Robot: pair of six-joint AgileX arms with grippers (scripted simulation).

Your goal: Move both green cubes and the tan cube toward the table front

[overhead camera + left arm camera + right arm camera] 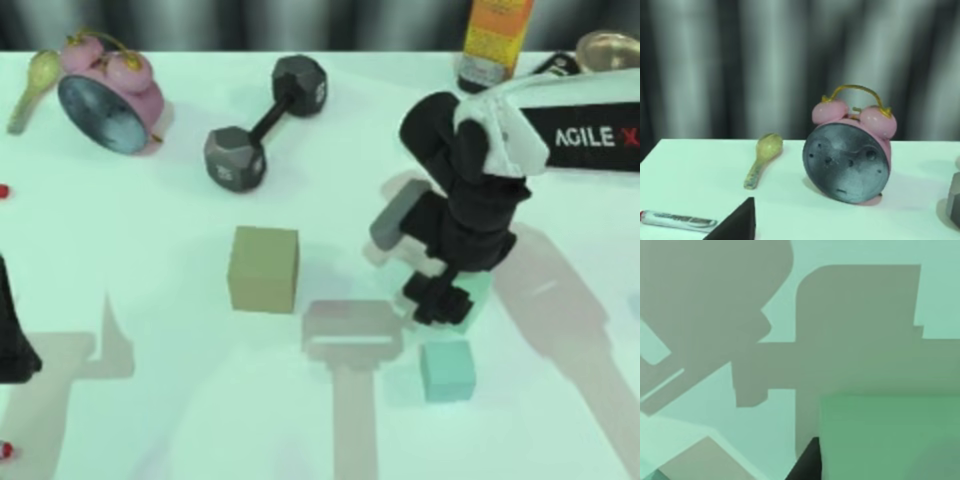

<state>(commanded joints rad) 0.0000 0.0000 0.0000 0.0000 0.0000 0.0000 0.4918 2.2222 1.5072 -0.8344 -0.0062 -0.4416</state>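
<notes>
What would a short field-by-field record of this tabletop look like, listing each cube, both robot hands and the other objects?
tan cube: plain matte tan cube, middle of the table, untouched
teal cube: small teal cube, nearer the front, right of centre
mint cube: pale mint green cube, mostly hidden under the right hand; close below it in the right wrist view
right hand: lowered over the mint cube
left hand: parked at the left edge
back of table: pink alarm clock, grey dumbbell, yellow-green spoon, orange bottle
</notes>
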